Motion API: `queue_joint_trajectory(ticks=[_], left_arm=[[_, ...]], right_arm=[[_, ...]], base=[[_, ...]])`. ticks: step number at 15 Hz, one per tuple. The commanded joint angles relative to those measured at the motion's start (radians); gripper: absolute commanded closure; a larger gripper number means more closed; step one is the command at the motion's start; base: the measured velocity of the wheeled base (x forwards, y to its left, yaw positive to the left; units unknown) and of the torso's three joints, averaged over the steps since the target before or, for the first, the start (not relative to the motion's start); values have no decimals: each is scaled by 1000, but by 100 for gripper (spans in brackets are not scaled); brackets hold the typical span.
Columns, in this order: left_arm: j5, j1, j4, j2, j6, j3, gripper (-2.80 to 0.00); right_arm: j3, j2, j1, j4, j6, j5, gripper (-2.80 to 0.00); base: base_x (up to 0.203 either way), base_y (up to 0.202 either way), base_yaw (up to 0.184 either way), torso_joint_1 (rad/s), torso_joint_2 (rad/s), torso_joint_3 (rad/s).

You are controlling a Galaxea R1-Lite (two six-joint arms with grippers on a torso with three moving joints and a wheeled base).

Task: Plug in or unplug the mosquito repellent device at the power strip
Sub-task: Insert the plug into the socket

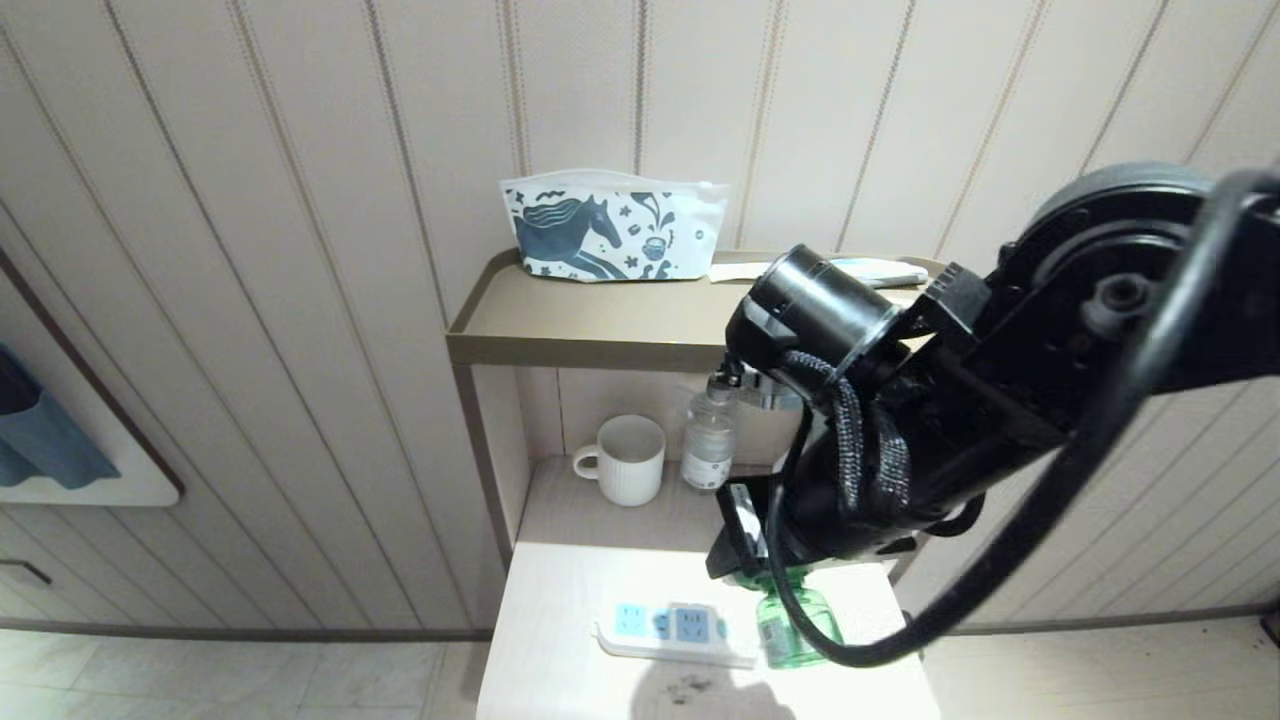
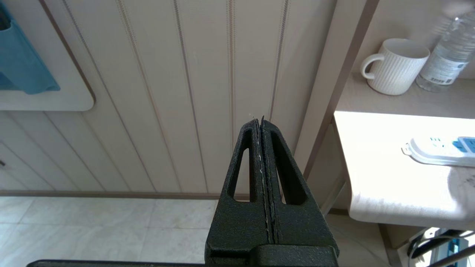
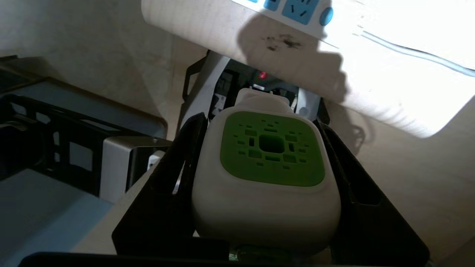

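Note:
My right gripper [image 3: 259, 122] is shut on the mosquito repellent device [image 3: 272, 154], with one black finger on each side of its white body and its green vented top facing the wrist camera. In the head view the device's translucent green bottle [image 1: 792, 620] shows below my right arm, just right of the power strip [image 1: 672, 630]. The white strip with light-blue sockets lies flat on the pale table [image 1: 560, 600]; it also shows in the right wrist view [image 3: 297, 11] with its thin cord [image 3: 408, 52]. The device is not in a socket. My left gripper [image 2: 260, 120] is shut and empty, off the table's left side.
A white ribbed mug [image 1: 625, 458] and a clear water bottle [image 1: 710, 440] stand at the back under a shelf [image 1: 580, 345]. The shelf carries a horse-print pouch [image 1: 610, 228]. A panelled wall lies behind and tiled floor [image 2: 92, 230] to the left.

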Motion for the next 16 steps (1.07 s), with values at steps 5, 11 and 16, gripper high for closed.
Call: queue_joint_trajectory(ticks=[5,11,16], left_arm=[[0,0,0,1,0,0,0],[0,0,0,1,0,0,0],[0,0,0,1,0,0,0]], right_arm=[[-9,136,-42,12,-68,21,0],[-85,226,-75,93,-164,19,0],[-149,326,-62,99,-114,11,0]], base=[[0,0,0,0,0,0],[0,0,0,0,0,0],[0,0,0,0,0,0]])
